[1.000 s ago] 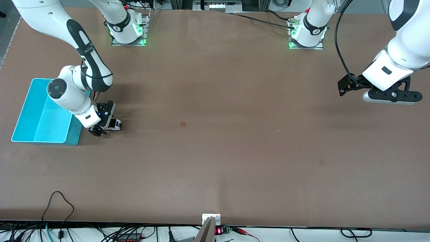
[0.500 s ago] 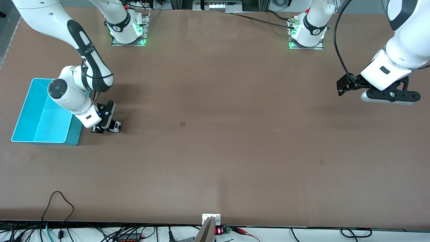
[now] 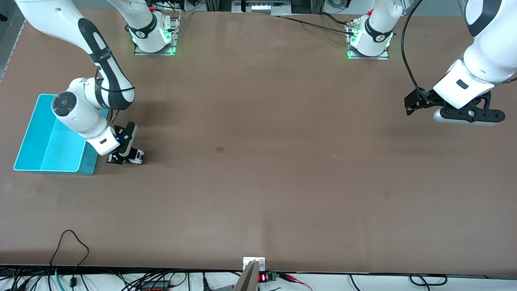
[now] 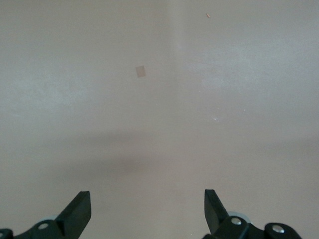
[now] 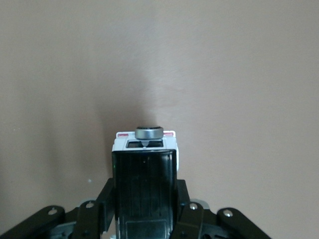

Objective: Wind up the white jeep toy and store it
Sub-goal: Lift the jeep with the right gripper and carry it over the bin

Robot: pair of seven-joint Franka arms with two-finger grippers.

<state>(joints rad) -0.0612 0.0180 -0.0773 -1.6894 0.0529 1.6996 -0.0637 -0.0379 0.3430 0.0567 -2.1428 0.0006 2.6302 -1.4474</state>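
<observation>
The white jeep toy [image 3: 137,155], white with a black roof panel, is held a little above the table beside the cyan bin [image 3: 30,133], at the right arm's end. My right gripper [image 3: 122,158] is shut on it. In the right wrist view the jeep [image 5: 144,144] sits between the fingers [image 5: 185,199], its black roof and a grey spare wheel facing the camera; the gripper [image 5: 144,211] grips its sides. My left gripper [image 3: 468,116] waits in the air over the left arm's end of the table; in its wrist view it [image 4: 147,209] is open and empty.
The cyan bin is open-topped, and the part of its inside that shows is empty. A small tan patch [image 3: 220,149] marks the table's middle. Cables [image 3: 68,242] lie along the table edge nearest the front camera.
My right gripper has shut on the jeep and shifted it slightly nearer the front camera, beside the bin. The left arm has barely moved.
</observation>
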